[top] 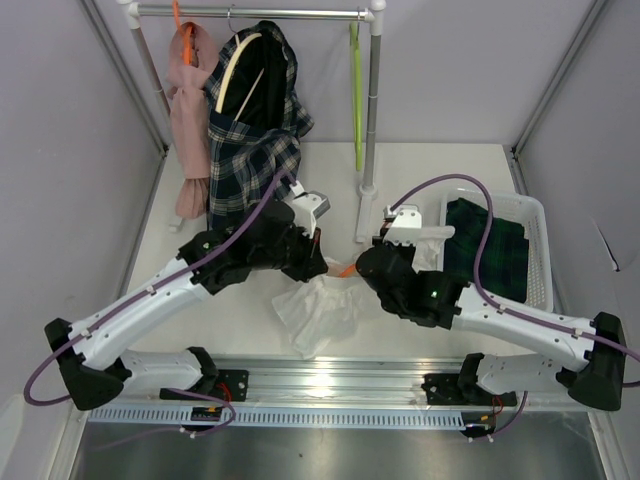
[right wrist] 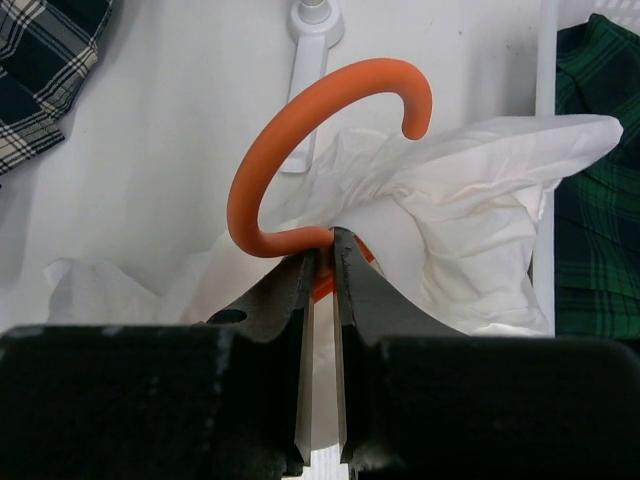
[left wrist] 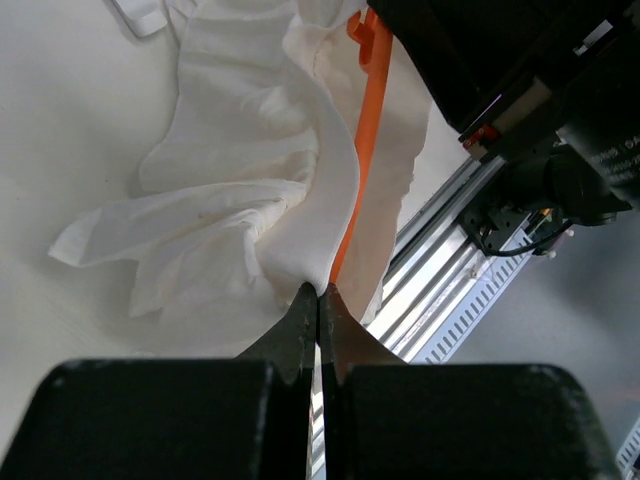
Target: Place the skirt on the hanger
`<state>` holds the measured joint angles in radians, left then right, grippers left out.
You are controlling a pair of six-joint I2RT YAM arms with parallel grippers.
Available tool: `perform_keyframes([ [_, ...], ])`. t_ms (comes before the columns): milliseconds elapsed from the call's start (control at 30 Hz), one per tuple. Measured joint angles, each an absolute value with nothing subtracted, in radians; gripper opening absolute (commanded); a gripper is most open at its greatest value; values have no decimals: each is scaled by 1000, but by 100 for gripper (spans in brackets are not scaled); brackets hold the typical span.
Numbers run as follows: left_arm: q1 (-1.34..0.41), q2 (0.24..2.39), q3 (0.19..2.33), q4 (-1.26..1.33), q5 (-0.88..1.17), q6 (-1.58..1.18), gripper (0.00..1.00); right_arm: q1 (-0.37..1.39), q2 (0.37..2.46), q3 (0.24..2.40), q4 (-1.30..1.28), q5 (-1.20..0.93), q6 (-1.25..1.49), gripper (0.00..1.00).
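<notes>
Above the tabletop, the left fingers pinch shut on a white ruffled garment; the right fingers clamp an orange hanger by its neck — a dark green plaid cloth lies in the basket, the lime-green hanger on the rail.

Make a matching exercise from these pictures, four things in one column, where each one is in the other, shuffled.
1 dark green plaid cloth
2 lime-green hanger
3 white ruffled garment
4 orange hanger inside it

A hanging bare on the rail
B gripped by the right jaws
C in the white basket
D pinched by the left jaws

Pairs: 1-C, 2-A, 3-D, 4-B
</notes>
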<state>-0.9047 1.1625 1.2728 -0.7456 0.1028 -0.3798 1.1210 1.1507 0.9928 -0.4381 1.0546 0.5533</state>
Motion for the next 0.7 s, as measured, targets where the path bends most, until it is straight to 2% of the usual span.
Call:
perform_keyframes([
  [433, -910, 1223, 1351, -776, 109, -352, 0, 1169, 1235, 1033, -436, 1077, 540, 0],
  [567, -911, 1242, 1351, -778, 109, -341, 0, 1210, 1250, 1108, -448, 1075, 528, 0],
  [700, -911, 1245, 1358, -778, 108, -337, 5, 1243, 1256, 1179, -471, 1085, 488, 0],
])
